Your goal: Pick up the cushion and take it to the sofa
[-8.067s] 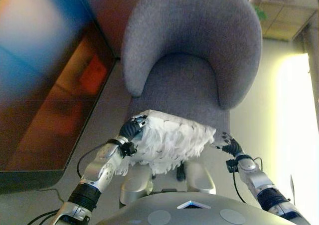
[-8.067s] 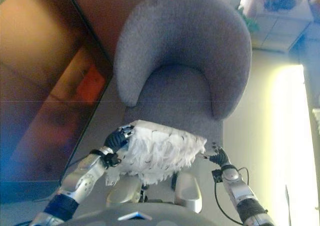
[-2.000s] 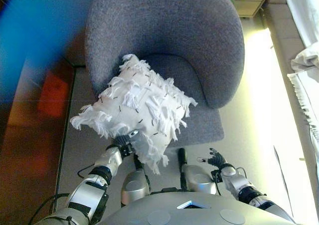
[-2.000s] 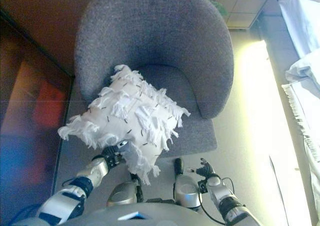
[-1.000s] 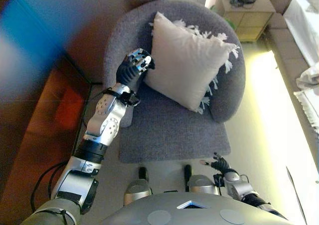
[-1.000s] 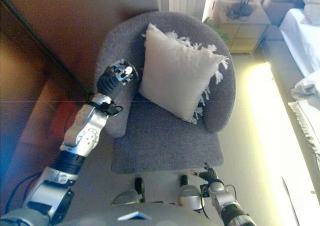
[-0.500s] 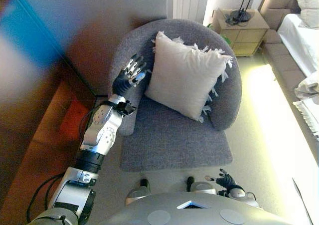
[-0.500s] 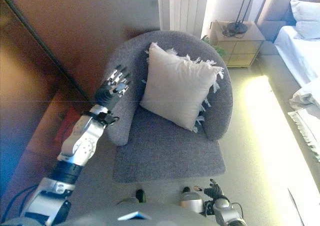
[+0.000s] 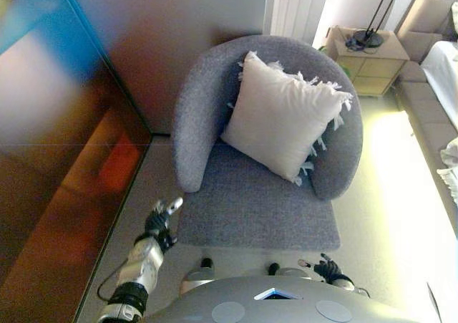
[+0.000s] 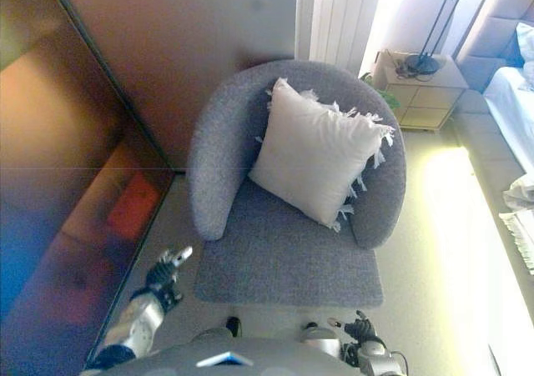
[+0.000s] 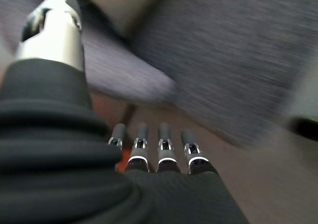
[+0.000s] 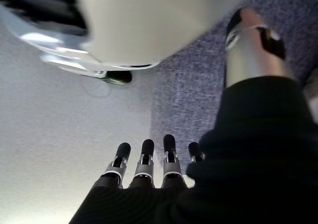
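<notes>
The white cushion (image 9: 286, 119) with a fringed edge leans upright against the back of the grey armchair (image 9: 254, 208), plain side facing out. It also shows in the right eye view (image 10: 319, 153). My left hand (image 9: 159, 223) is low by the chair's front left corner, open and empty; its wrist view shows straight fingers (image 11: 159, 142) before the chair's grey fabric. My right hand (image 9: 328, 268) is low at the chair's front right, open and empty; its wrist view shows straight fingers (image 12: 146, 159) over the floor.
A dark glossy panel (image 9: 64, 144) runs along the left. A white radiator (image 9: 297, 8) stands behind the chair. A wooden bedside cabinet (image 9: 371, 65) with a lamp base stands at the back right, next to a bed (image 10: 521, 84).
My left hand has dropped from beside the cushion down to the chair's front left corner. The cushion stays on the chair. The camera has shifted.
</notes>
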Tool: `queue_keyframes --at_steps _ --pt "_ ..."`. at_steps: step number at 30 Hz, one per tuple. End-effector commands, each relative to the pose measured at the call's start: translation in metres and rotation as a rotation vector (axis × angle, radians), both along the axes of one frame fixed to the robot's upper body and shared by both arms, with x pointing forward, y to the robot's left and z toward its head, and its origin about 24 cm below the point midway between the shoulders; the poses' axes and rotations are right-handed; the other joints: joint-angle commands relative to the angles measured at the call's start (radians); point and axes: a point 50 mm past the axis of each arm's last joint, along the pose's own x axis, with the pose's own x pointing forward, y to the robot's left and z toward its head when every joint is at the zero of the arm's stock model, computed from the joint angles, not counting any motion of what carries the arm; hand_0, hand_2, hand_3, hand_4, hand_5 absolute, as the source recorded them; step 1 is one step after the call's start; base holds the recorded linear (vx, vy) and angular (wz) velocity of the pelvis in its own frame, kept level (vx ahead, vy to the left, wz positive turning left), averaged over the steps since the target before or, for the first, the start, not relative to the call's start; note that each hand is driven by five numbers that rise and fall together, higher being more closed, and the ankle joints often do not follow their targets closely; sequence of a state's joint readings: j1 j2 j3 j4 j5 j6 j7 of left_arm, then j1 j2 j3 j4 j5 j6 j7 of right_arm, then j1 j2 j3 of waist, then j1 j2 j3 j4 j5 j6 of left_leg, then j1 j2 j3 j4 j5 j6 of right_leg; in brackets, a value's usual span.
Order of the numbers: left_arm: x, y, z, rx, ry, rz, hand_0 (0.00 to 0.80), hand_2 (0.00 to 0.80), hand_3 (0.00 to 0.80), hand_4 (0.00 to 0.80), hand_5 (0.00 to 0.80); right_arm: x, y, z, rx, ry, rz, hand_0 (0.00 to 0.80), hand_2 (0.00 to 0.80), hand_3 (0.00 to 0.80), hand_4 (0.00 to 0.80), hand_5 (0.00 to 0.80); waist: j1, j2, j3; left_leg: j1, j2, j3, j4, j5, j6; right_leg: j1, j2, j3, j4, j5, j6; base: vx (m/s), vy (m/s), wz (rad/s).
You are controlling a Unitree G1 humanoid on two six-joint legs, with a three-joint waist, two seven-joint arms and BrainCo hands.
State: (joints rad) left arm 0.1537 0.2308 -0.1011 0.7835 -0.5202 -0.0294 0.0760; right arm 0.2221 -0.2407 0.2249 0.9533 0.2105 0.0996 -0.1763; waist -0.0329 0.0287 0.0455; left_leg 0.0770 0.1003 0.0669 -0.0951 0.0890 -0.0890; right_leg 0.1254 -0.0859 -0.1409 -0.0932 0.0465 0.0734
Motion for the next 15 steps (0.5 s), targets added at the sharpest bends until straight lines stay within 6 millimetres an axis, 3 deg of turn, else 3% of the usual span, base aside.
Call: queue_keyframes --at_steps 1,9,12,15 --pt "0.029 -0.002 0.003 0.051 -0.013 -0.144 0.0 0.0 0.0 0.0 0.0 0.016 0.011 -0.002 0.05 -0.064 -0.024 0.0 0.0 0.0 0.0 0.0 0.033 -0.043 0.052 0.087 -0.005 0.031 0.008 -0.131 0.016 -0.02 -0.082 -0.016 0.006 0.006 0.071 0.0 0.0 0.0" --pt "-0.051 -0.007 -0.037 -0.014 0.517 -0.219 0.0 0.0 0.0 0.0 0.0 0.012 0.009 -0.008 0.047 -0.019 0.0 0.0 0.0 0.0 0.0 0.0 0.016 -0.046 0.03 0.102 -0.02 0.045 0.009 -0.146 0.034 -0.017 -0.072 0.011 0.006 0.003 0.062 -0.011 0.008 -0.05" --pt "-0.064 -0.006 -0.039 -0.059 0.609 -0.147 0.0 0.0 0.0 0.0 0.0 0.012 0.009 -0.009 0.045 0.0 0.018 0.0 0.0 0.0 0.0 0.0 0.01 -0.045 0.023 0.108 -0.025 0.047 0.009 -0.156 0.041 -0.016 -0.069 0.023 0.006 0.001 0.058 -0.025 0.022 -0.09" --pt "-0.063 -0.007 -0.038 -0.094 0.606 -0.084 0.0 0.0 0.0 0.0 0.0 0.01 0.006 -0.009 0.045 0.018 0.031 0.0 0.0 0.0 0.0 0.0 0.009 -0.045 0.018 0.115 -0.031 0.046 0.01 -0.163 0.046 -0.013 -0.065 0.029 0.006 -0.002 0.055 -0.008 0.018 -0.13"
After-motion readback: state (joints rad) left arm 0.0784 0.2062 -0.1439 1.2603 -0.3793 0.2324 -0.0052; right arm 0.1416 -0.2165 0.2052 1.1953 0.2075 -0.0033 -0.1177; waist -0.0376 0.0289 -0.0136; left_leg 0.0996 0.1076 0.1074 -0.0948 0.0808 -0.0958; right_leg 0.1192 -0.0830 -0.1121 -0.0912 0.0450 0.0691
